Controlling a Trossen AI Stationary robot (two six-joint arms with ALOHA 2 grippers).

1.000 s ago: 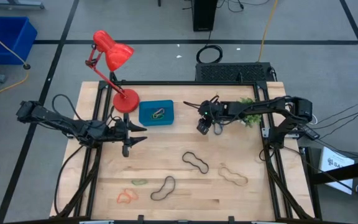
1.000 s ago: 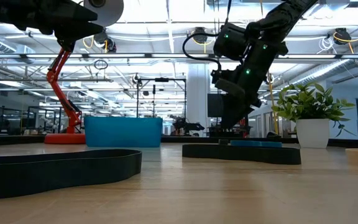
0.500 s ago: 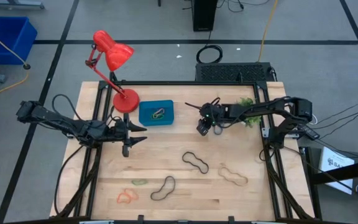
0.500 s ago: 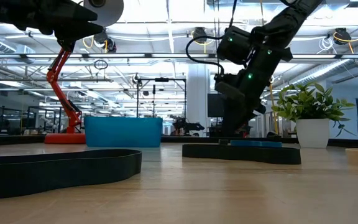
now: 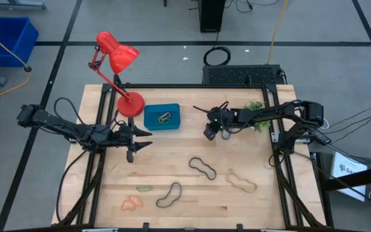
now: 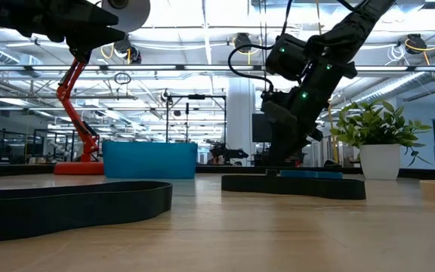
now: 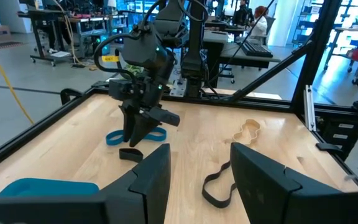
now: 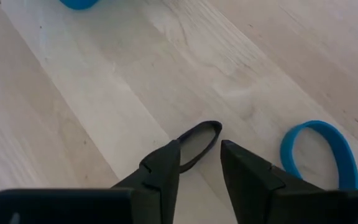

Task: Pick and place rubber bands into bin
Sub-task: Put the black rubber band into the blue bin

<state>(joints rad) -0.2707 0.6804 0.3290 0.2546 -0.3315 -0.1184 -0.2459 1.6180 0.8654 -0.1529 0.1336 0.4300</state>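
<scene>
The teal bin sits at the table's far middle, next to the red lamp's base, with a few rubber bands in it. My right gripper slants down to the table right of the bin. Its fingers are open, one on each side of a small black rubber band that lies flat on the wood. A blue band lies beside it. More bands lie nearer the front: black, tan, black, green, orange. My left gripper hangs open and level above the table's left half. My right gripper comes at the small black band's near end slanting down from the table's right. The band runs in behind one fingertip, and I cannot tell whether the fingers touch it. The band lies flat on the table.
A red desk lamp stands on its base left of the bin. A potted plant stands at the far right beside my right arm. Black frame rails run along the table's sides.
My right gripper has sunk a little toward the table and tipped steeper over the small black band, with a slight roll of the wrist. The bands have not moved.
</scene>
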